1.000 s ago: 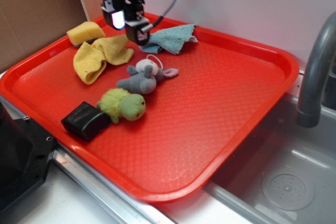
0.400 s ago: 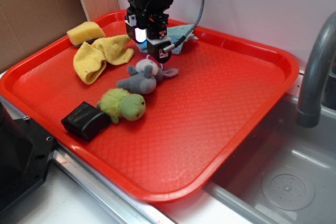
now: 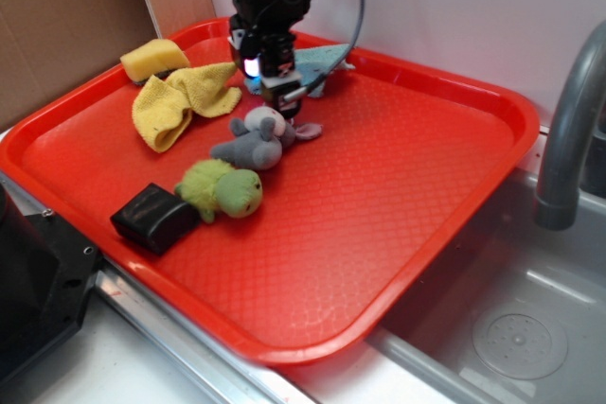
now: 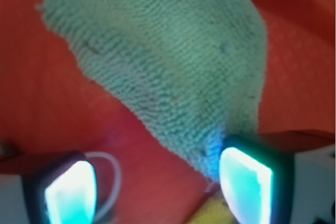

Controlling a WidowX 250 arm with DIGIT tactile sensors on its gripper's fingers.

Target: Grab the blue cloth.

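The blue cloth (image 3: 320, 62) lies flat at the back of the red tray (image 3: 407, 186), partly hidden behind my arm. In the wrist view the blue cloth (image 4: 168, 56) fills the upper middle, its pointed corner reaching down beside my right finger. My gripper (image 3: 270, 82) hangs low over the cloth's near corner. In the wrist view my gripper (image 4: 157, 192) is open, with bare red tray between the two glowing fingertips (image 4: 244, 187).
A yellow cloth (image 3: 180, 101) and a yellow sponge (image 3: 154, 57) lie left of the gripper. A grey plush mouse (image 3: 260, 139), a green plush toy (image 3: 222, 188) and a black block (image 3: 154, 218) sit nearer the front. A sink and faucet (image 3: 568, 139) stand at the right.
My gripper has moved right from above the yellow cloth to the blue cloth's near corner and has come lower. The cloth has not moved.
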